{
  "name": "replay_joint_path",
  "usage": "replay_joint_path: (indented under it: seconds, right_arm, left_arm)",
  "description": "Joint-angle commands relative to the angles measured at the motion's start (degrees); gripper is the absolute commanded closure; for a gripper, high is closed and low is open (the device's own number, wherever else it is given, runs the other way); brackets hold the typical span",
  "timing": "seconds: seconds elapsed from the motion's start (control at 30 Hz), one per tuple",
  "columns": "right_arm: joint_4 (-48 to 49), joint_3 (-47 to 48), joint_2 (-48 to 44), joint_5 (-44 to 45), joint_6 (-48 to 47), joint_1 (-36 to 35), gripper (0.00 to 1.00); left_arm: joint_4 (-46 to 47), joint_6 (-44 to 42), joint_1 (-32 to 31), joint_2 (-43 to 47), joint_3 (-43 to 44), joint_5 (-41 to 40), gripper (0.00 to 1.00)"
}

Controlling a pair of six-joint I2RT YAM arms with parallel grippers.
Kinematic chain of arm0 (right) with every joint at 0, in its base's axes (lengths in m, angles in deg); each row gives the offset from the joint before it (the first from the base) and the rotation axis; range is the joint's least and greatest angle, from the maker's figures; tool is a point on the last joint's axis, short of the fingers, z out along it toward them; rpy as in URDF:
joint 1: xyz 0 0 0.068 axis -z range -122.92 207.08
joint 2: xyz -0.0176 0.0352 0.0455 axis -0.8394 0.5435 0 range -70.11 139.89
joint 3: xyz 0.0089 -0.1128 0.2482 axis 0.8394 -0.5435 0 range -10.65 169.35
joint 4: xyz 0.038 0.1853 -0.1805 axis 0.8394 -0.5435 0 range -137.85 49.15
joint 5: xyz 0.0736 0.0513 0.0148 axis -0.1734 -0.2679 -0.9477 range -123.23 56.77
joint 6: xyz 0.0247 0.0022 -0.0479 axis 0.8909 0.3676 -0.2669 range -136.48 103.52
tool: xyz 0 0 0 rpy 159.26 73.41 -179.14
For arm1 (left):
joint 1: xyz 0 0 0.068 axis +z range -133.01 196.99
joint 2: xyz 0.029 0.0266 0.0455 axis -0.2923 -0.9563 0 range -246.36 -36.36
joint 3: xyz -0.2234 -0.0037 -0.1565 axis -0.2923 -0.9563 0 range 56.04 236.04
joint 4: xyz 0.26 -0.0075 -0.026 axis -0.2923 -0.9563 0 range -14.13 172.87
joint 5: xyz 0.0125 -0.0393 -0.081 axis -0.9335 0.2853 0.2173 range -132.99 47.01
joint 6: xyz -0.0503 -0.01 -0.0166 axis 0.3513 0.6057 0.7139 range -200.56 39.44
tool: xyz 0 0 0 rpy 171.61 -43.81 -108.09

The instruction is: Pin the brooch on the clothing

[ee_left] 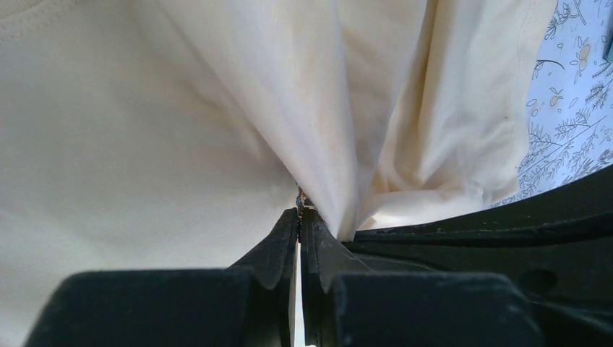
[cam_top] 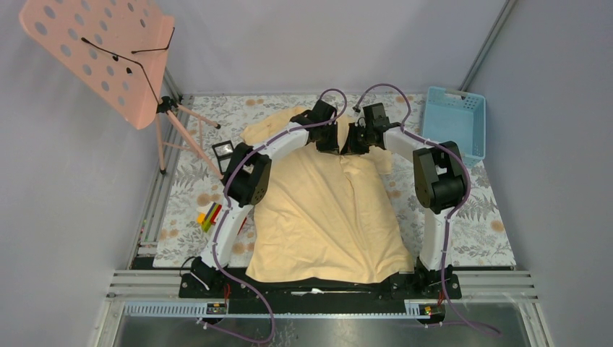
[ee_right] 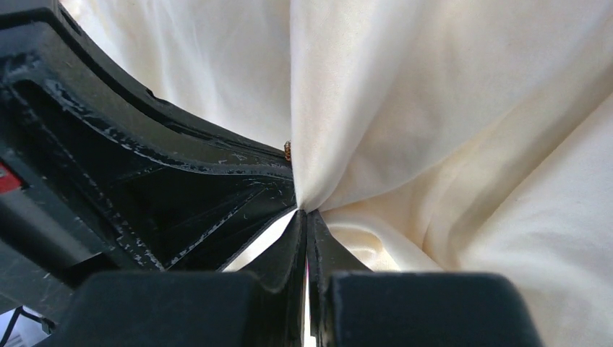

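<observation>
- One tiny gold-brown brooch (ee_left: 299,194) was mostly hidden, showing only as a speck at the tips of the left pincer (ee_left: 299,215), which was clamped on it.
- The right pincer (ee_right: 306,217), just beside, was clamped on a fold of the one pale yellow-cream cotton T-shirt (ee_right: 448,108).

Overhead; wrist cameras against clothing (ee_left: 181,108)

A robotics lab cell: grey panel walls (cam_top: 325,43), aluminium frame rails (cam_top: 144,278) edging the bench (cam_top: 491,231), bolted-down robot arms (cam_top: 246,177).
</observation>
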Motion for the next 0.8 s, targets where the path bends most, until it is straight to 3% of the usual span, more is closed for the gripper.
replay_joint_path:
  seconds: [0.0,0.37,0.77]
  right_arm:
    - [-1.1,2.2,0.7,0.4,-1.2,0.1,1.0]
    - [-1.8,2.8,2.7,2.3,-0.1,0.1,1.0]
    - [-2.7,3.9,3.7,3.2,1.1,0.1,1.0]
  left_arm:
    - [4.0,0.5,-0.2,2.2,-1.0,1.7,1.0]
    - [14.2,2.9,0.9,7.9,-11.0,5.1,1.0]
    - [21.6,2.5,1.1,10.5,-16.4,8.8,1.0]
